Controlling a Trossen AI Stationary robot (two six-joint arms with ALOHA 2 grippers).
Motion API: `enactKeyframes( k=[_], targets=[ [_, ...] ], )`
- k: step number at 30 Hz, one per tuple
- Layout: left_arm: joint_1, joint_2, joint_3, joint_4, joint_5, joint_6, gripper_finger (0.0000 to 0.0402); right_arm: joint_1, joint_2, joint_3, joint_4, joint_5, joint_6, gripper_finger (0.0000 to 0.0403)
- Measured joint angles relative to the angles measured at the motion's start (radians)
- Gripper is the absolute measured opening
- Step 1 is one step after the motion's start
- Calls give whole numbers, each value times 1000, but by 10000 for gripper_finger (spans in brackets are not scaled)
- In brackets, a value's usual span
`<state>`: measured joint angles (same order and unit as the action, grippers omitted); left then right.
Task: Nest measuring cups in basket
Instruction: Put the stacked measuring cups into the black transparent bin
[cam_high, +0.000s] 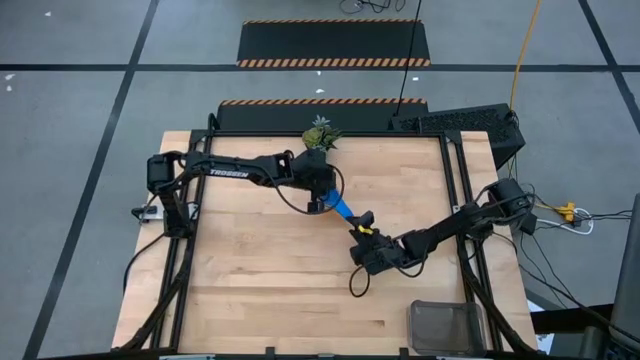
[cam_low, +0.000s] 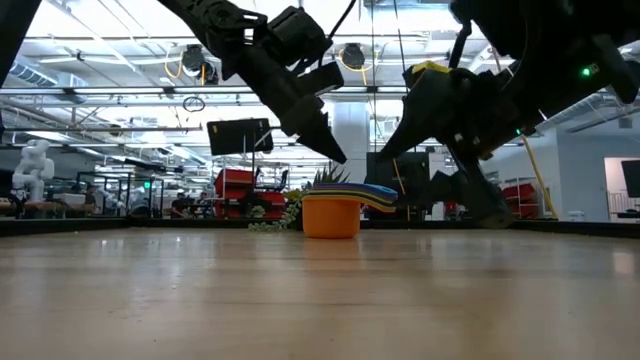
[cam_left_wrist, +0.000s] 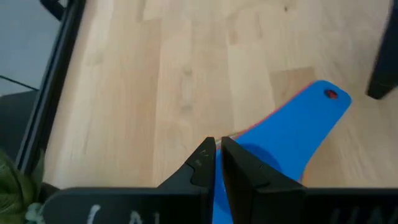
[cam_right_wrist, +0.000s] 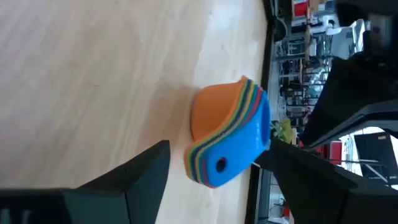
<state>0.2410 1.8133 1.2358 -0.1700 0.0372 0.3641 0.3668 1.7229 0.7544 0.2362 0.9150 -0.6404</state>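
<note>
On the left I have the left claw (cam_high: 318, 203) pinched shut, empty, its tips hanging just above the bowl end of the nested measuring cups (cam_high: 340, 209), which stand mid-bench as one stack, orange bowl (cam_low: 331, 216) lowest and the blue handle (cam_left_wrist: 292, 130) uppermost. Right of them my right claw (cam_high: 364, 226) sits spread wide at the handle end, one finger (cam_right_wrist: 140, 177) either side, gripping nothing. The mesh basket (cam_high: 447, 326) rests well apart at the bench (cam_high: 260, 270)'s near right corner.
</note>
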Motion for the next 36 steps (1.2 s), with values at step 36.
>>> enactKeyframes(
  k=[36],
  targets=[
    [-60,-55,0,-128,-108,106,31,-11,15,-30,38,-5,-37,283]
  ],
)
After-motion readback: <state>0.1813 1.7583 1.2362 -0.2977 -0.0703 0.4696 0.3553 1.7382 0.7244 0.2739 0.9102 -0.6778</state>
